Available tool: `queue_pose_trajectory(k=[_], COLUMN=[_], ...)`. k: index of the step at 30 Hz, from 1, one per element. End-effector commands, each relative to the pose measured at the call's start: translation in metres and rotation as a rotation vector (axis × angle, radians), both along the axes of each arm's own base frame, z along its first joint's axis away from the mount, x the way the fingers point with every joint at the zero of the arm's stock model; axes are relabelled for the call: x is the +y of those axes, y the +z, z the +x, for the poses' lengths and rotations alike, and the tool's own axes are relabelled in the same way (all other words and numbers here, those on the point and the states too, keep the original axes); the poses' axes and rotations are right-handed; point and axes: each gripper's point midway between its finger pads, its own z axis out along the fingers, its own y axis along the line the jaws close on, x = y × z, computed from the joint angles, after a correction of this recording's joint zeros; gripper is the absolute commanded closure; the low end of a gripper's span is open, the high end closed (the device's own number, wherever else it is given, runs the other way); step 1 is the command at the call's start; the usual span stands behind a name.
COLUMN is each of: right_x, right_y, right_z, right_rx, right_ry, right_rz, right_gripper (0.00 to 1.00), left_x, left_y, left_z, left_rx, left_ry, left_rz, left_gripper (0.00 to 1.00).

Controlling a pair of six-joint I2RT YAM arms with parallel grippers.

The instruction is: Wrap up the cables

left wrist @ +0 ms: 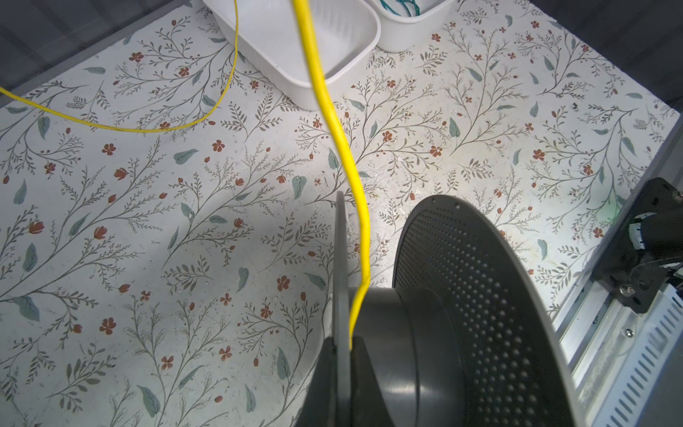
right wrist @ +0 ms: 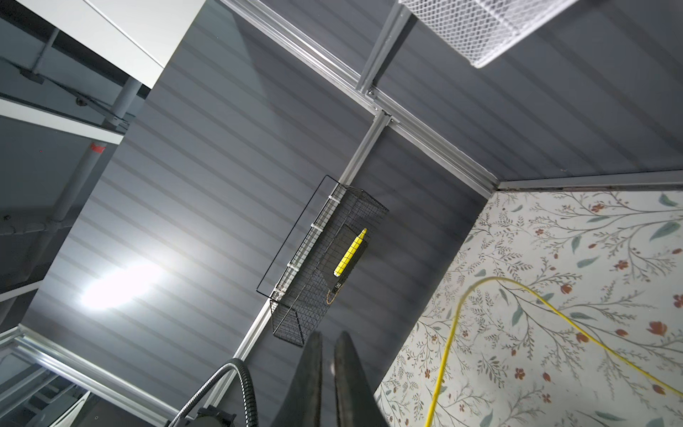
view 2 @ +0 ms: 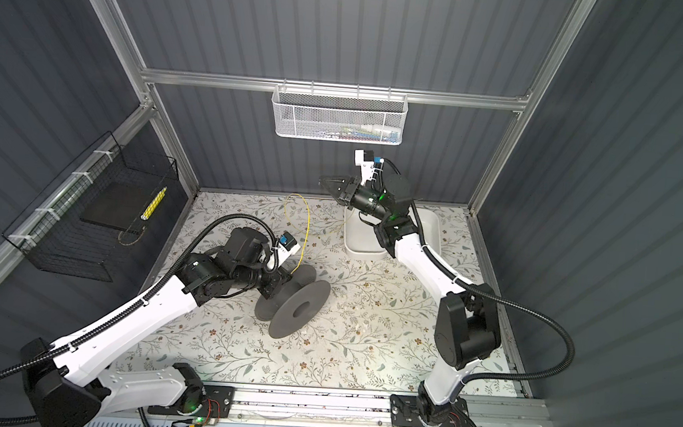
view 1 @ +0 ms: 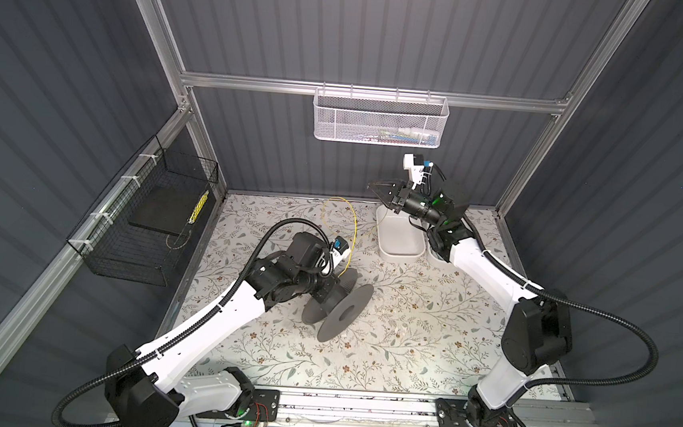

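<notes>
Left wrist view gives me the clearest read. My left gripper [left wrist: 343, 356] is clenched on the thin flange [left wrist: 342, 258] of the dark grey spool [left wrist: 436, 351], with a finger on each side of that disc. The yellow wire [left wrist: 334, 122] comes down close beside that flange, touches the hub [left wrist: 391, 321], and vanishes where the finger presses the disc. I cannot tell whether the wire itself is pinched there. The spool's other, perforated flange [left wrist: 480, 295] stands clear of the wire. A thinner-looking stretch of the same wire curves over the floral table [left wrist: 148, 222] and crosses in front of the white bin [left wrist: 281, 48]. A second bin [left wrist: 403, 37] sits just beside the first.

In both top views the spool is held tilted in the air by my left gripper, above the middle of the table. From the spool the wire [view 1: 354, 236] rises in a tall springy loop toward the back wall, between my left wrist and the white bin.

My right gripper [view 1: 372, 185] hangs high over that bin, well apart from the spool, and points toward the loop. In the right wrist view its fingers [right wrist: 312, 369] stand almost together with a slim gap. I cannot tell whether they are clenched or slightly released, and I can make out nothing gripped. The wire arcs over the table off to one side of them. A black wire basket [right wrist: 321, 258] hangs on the side wall beyond.
</notes>
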Motion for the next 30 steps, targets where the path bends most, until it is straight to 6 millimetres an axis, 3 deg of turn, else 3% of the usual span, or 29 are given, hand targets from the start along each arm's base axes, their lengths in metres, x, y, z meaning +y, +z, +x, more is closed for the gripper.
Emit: queue_pose_trajectory(k=[1, 5, 8, 10, 16, 20, 27, 30], right_x=[-0.006, -0.019, -0.017, -0.005, 0.029, 0.047, 0.05, 0.044], right_y=[-0.008, -0.053, -0.081, -0.09, -0.098, -0.101, -0.09, -0.097], right_z=[-0.007, -0.016, -0.021, -0.026, -0.041, -0.046, -0.043, -0.038], right_rx=[0.001, 0.048, 0.103, 0.133, 0.168, 0.175, 0.17, 0.185], right_ry=[-0.025, -0.094, -0.015, 0.095, 0.229, 0.284, 0.277, 0.237], right_rz=[-0.028, -0.221, -0.292, -0.284, -0.247, -0.214, -0.135, -0.167], right_gripper=[0.75, 0.62, 0.52, 0.47, 0.41, 0.43, 0.48, 0.49], left_x=[-0.001, -0.001, 0.0, 0.0, 0.001, 0.001, 0.004, 0.004], left_y=[0.024, 0.016, 0.012, 0.011, 0.001, -0.003, -0.011, -0.009], left_z=[-0.005, -0.008, -0.009, -0.012, -0.013, -0.013, -0.015, -0.015], left_rx=[-0.034, -0.02, -0.016, -0.007, 0.02, 0.03, 0.057, 0.055], left_ry=[-0.013, -0.022, -0.031, -0.046, -0.047, -0.036, -0.012, -0.005], left_rz=[-0.046, -0.044, -0.028, -0.019, 0.005, 0.006, 0.002, -0.001], left_gripper=[1.0, 1.0, 1.0, 1.0, 1.0, 1.0, 1.0, 1.0])
